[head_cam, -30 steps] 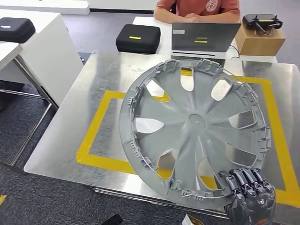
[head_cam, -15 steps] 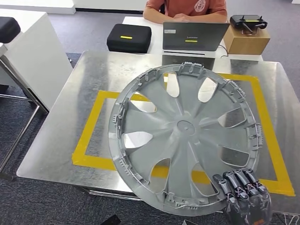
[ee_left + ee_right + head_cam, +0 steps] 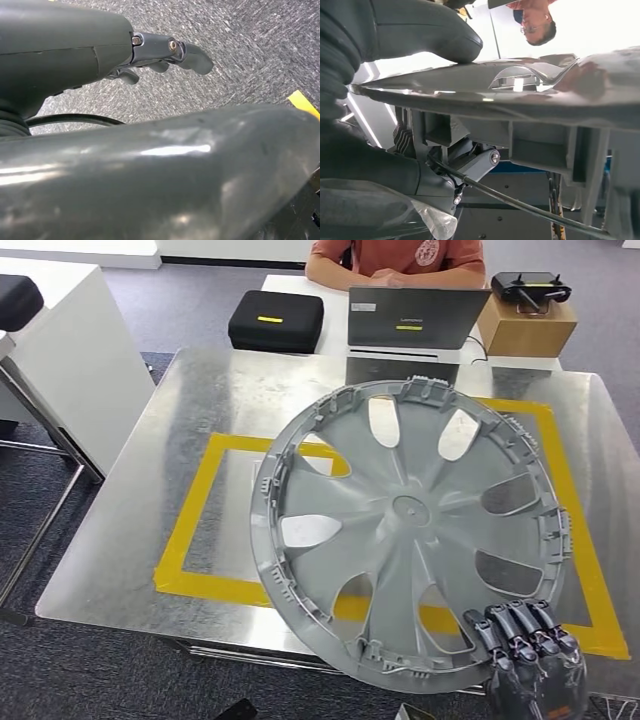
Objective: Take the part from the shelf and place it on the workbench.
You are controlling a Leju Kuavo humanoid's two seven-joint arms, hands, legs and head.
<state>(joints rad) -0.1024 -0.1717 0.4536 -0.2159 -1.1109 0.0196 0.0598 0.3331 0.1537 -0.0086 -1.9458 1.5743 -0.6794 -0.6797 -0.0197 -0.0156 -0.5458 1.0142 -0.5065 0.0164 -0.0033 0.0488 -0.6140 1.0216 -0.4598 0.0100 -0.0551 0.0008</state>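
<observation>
The part is a large grey wheel cover (image 3: pixel 411 530), held tilted above the steel workbench (image 3: pixel 204 400) and over its yellow taped rectangle (image 3: pixel 189 520). My right hand (image 3: pixel 532 660) grips the cover's near rim at the lower right, its dark fingers curled over the edge. In the right wrist view the thumb (image 3: pixel 433 30) lies on one face of the wheel cover (image 3: pixel 531 100) and the fingers (image 3: pixel 444 175) on the other. My left hand (image 3: pixel 162 52) hangs over grey carpet with fingers extended and holds nothing.
A person sits behind the far table (image 3: pixel 317 290) with a laptop (image 3: pixel 415 318), a black case (image 3: pixel 275 320) and a cardboard box (image 3: pixel 524 328). A white table (image 3: pixel 68 360) stands left of the workbench. Grey carpet surrounds it.
The whole view shifted left between the first two frames, so the camera moved. Since then the wheel cover has moved right and slightly away with my right hand.
</observation>
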